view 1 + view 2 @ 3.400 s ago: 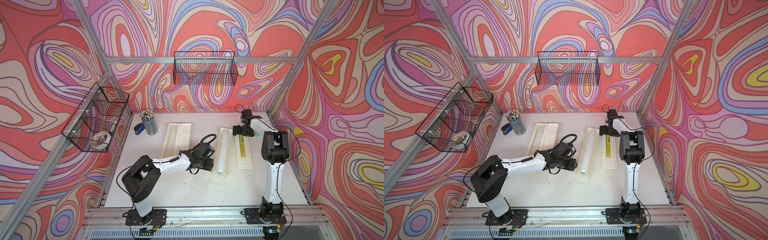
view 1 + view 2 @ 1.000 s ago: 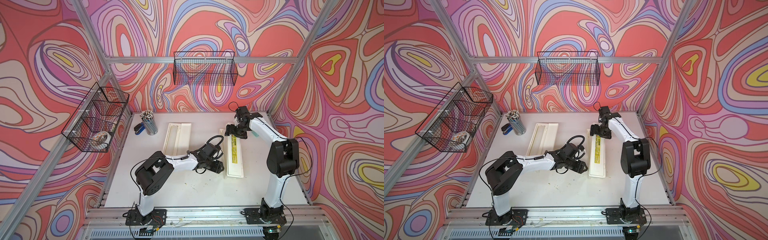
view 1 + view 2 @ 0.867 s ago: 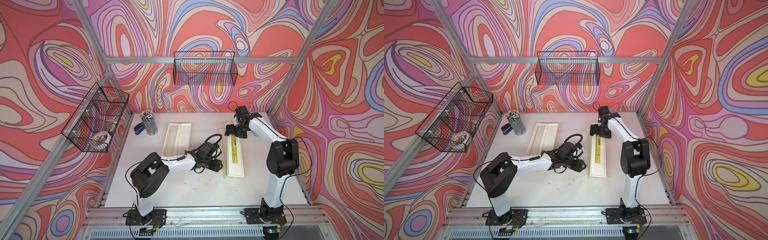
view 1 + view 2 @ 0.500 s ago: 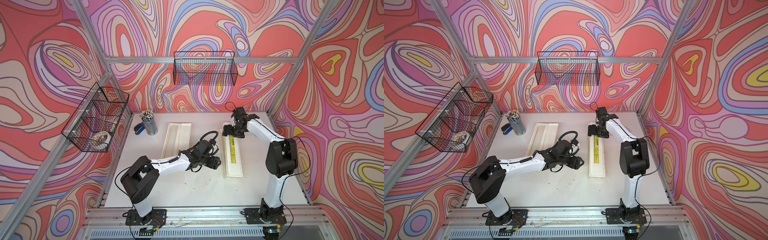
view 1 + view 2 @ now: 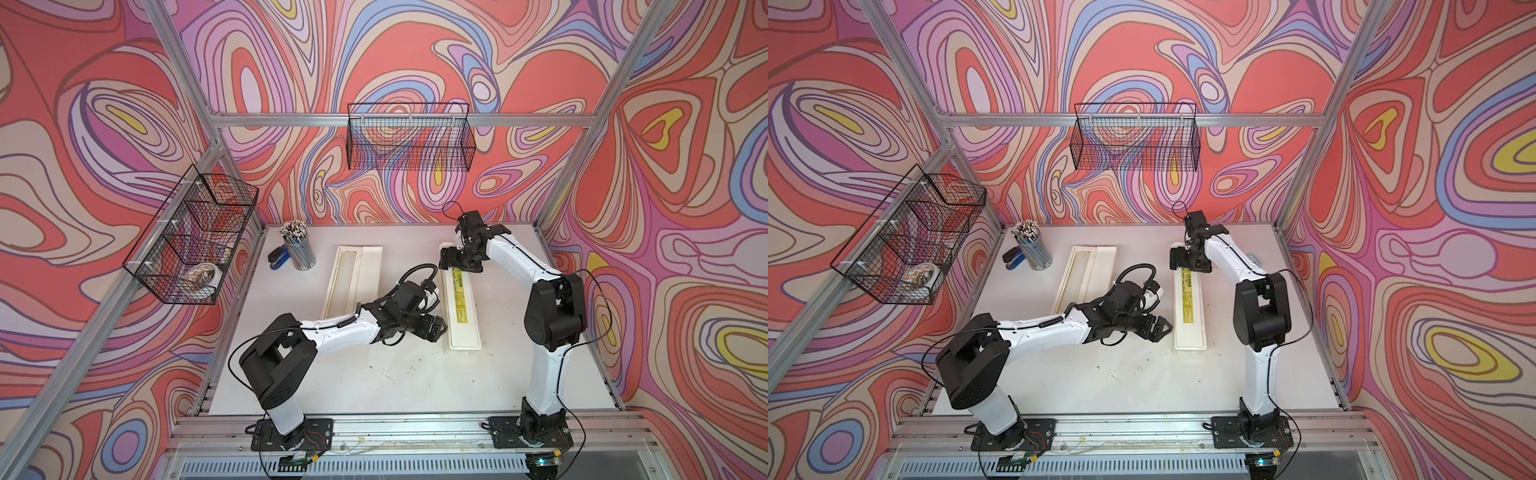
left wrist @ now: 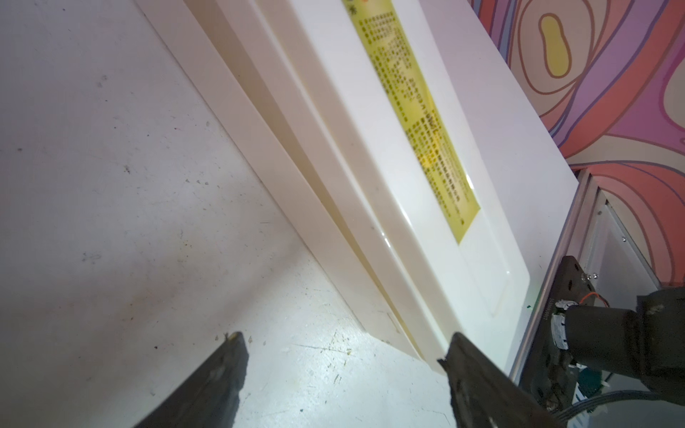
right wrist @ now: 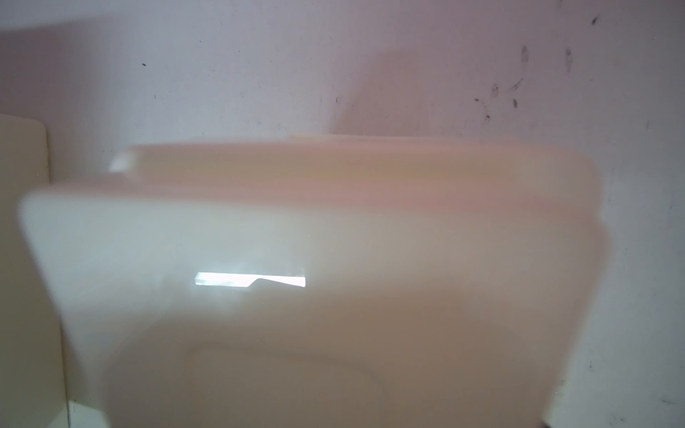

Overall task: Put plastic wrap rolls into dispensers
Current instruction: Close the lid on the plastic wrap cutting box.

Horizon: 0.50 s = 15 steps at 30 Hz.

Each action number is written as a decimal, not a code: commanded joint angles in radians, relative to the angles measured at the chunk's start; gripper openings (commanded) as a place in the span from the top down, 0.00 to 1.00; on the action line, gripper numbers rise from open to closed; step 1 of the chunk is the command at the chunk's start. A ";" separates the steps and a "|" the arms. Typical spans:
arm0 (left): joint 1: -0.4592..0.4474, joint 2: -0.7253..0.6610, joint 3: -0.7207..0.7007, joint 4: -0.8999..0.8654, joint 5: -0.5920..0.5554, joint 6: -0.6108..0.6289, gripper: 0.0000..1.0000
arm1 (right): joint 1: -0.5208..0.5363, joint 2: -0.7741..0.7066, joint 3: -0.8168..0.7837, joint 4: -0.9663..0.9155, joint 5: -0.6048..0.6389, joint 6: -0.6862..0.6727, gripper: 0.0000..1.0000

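jaws of the left gripper (image 6: 343,344) stand wide apart with nothing between them. it is released and low over the table (image 5: 374,374), with one fingertip just beside the near corner of the closed dispenser (image 6: 370,148). the right gripper (image 5: 459,264) sits at that dispenser's far end, its jaws spread about as wide as the box. its wrist view shows only a blurred cream end wall, so whether it clamps the box or merely straddles it cannot be told. the closed dispenser lies lengthwise between the two arms, lid down and yellow label strip facing up. toward the left arm's side lies the open dispenser (image 5: 353,278), its lid folded flat beside its trough. a pale long shape fills the trough, but it is too faint to say whether that is a plastic wrap roll. no roll lies loose on the table in both top views. judged from this, the task looks past halfway: one dispenser seems loaded and shut, though its contents are hidden. what seems left is to make sure the open dispenser has its roll and to swing its lid shut.
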 commanded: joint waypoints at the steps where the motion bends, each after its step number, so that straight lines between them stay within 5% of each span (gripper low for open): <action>1: -0.002 -0.017 -0.010 0.029 0.017 0.025 0.14 | 0.007 0.008 0.037 0.012 0.029 0.023 0.19; 15: -0.003 -0.050 -0.015 0.028 -0.014 0.071 0.13 | 0.033 -0.016 0.068 -0.021 0.109 0.076 0.18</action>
